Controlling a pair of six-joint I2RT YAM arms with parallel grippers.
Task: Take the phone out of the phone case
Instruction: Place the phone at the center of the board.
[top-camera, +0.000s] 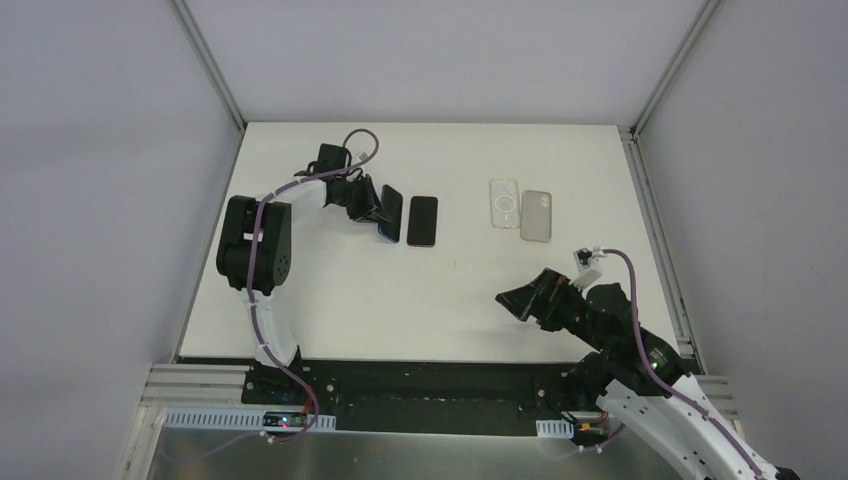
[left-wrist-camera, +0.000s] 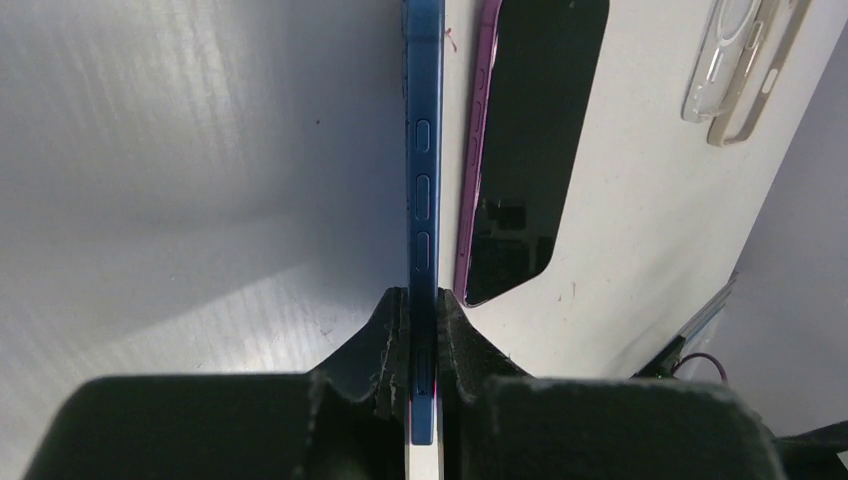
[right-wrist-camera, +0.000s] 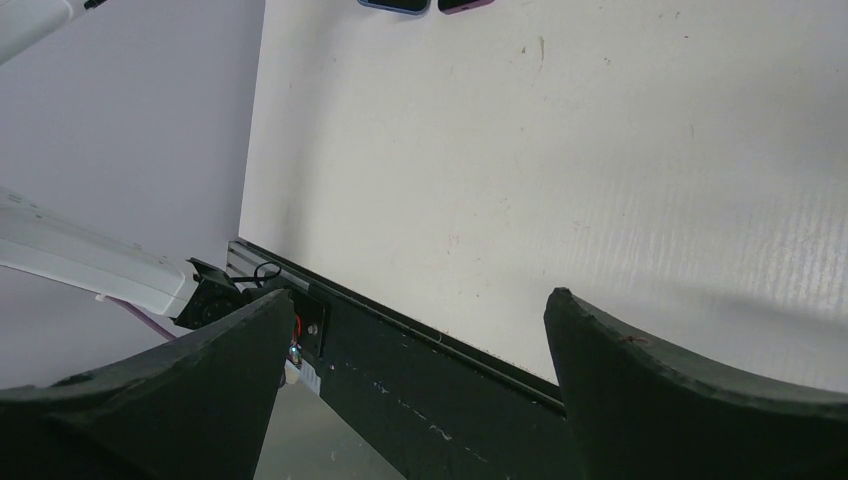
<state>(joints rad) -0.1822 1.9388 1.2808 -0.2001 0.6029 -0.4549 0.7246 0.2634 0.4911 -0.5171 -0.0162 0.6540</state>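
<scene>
Two phones sit a little left of the white table's centre, and two cases lie well apart from them to the right. The left gripper (top-camera: 378, 212) is clamped on the blue phone (top-camera: 391, 215), which is turned up on its long edge; in the left wrist view its fingers (left-wrist-camera: 392, 335) press on both flat faces near one end, and the side buttons face the camera. Whether the phone's lower edge touches the table I cannot tell. The purple phone (top-camera: 423, 221) lies flat just to the right of the blue one, its dark screen up; a thin strip of table shows between the two in the left wrist view, so they are close but apart.

The clear case (top-camera: 504, 203) has a ring on its back and lies flat; the beige case (top-camera: 537, 215) lies just beside it on the right, slightly nearer the arms. In the left wrist view both appear at the upper right corner, the clear one (left-wrist-camera: 715, 60) overlapping the edge of the beige one (left-wrist-camera: 765, 75); whether they actually touch I cannot tell.

The right gripper (top-camera: 525, 300) hangs over the near right part of the table, well apart from phones and cases; its jaws are spread wide with nothing between them, and the right wrist view shows only bare table and the dark front rail (right-wrist-camera: 420, 395) between its fingers (right-wrist-camera: 680, 390).
</scene>
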